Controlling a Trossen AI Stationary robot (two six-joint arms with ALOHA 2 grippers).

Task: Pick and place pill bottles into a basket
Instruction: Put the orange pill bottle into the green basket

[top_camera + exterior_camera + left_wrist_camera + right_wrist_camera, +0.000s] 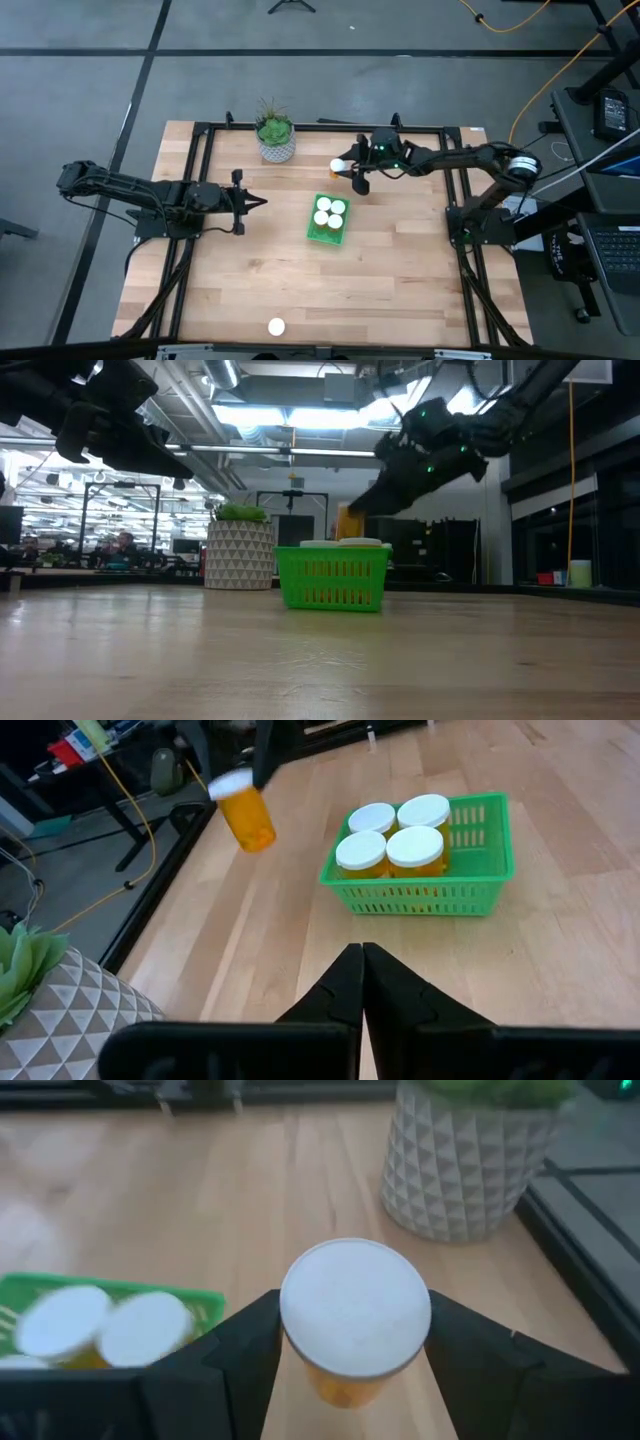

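Wooden worktop (400, 280) below; my right fingers (355, 1365) are clamped on a pill bottle (355, 1325), carried clear of the worktop so it clears the rim of the basket (327, 233) just ahead, four bottles (395, 835) already inside. Left fingers (362, 980) together, waiting well apart.

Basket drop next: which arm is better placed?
Right. Its tool is shut on a pill bottle raised beside the basket; the left tool is shut, empty, farther away.

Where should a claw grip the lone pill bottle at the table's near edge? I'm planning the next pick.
The lone pill bottle looks upright, its white cap facing up, with bare table around it. Coming straight down and closing on the sides just under the cap seems best; the round body offers no preferred side.
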